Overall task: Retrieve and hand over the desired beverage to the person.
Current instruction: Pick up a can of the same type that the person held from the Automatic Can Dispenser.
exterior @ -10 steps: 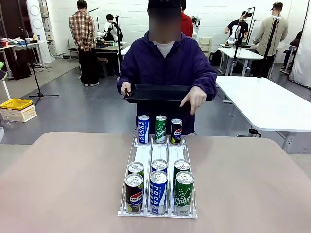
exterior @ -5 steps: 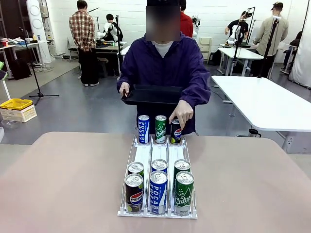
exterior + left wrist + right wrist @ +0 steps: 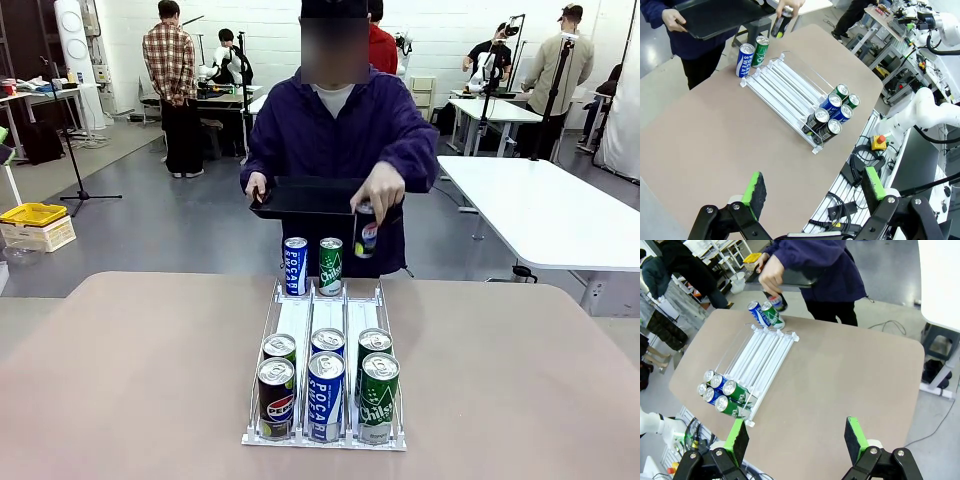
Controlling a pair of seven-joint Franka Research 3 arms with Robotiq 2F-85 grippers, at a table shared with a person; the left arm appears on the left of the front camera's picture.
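The person (image 3: 335,130) stands at the far side of the tabletop (image 3: 130,380), one hand (image 3: 378,190) holding a dark can (image 3: 366,232) in the air just above the far end of the rack (image 3: 295,322). The other hand (image 3: 256,186) holds one black tray (image 3: 310,195). Two cans stand at the rack's far end, a blue can (image 3: 295,266) and a green can (image 3: 331,266). Six cans (image 3: 326,395) stand at its near end in two rows of three. The left pincer (image 3: 813,186) and the right pincer (image 3: 796,436) both hang above the tabletop, spread wide and holding nothing.
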